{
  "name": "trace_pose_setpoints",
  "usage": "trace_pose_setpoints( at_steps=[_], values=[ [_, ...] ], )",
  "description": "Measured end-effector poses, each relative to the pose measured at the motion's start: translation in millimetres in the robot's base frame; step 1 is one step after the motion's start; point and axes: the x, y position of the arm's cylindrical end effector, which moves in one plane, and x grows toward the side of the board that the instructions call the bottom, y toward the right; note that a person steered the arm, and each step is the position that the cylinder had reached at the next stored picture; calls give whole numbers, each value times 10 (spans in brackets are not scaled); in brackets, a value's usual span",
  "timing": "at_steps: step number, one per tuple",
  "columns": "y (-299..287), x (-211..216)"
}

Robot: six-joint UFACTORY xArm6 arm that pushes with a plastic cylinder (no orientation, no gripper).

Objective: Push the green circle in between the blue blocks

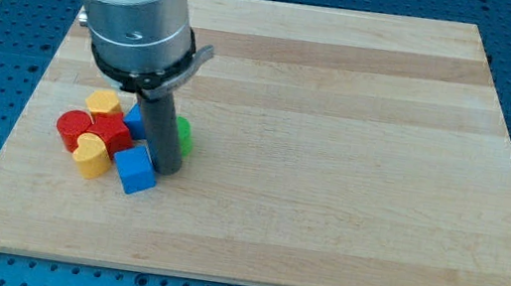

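We see a wooden board (338, 125). Our arm (134, 6) has no fingers to open or close, only a dark rod; my tip (166, 170) rests amid a block cluster. At its 1 o'clock, touching, peeks the green circle (183, 135). A blue block (135, 170) lies at 8 o'clock, another blue block (135, 123) at 10. Red blocks (109, 131) and yellow blocks (94, 154) sit further toward 9.

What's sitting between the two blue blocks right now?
In the camera view, my tip and the rod's lower part stand to the right of the upper blue block and the lower blue cube, not between them. The green circle sits just right of the rod.
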Motion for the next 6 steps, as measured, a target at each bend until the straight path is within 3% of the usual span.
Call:
trace_pose_setpoints(
  at_steps=[2,4,5,6],
  values=[
    [577,-318],
    [-257,-397],
    [-304,-457],
    [-121,-776]
  ],
)
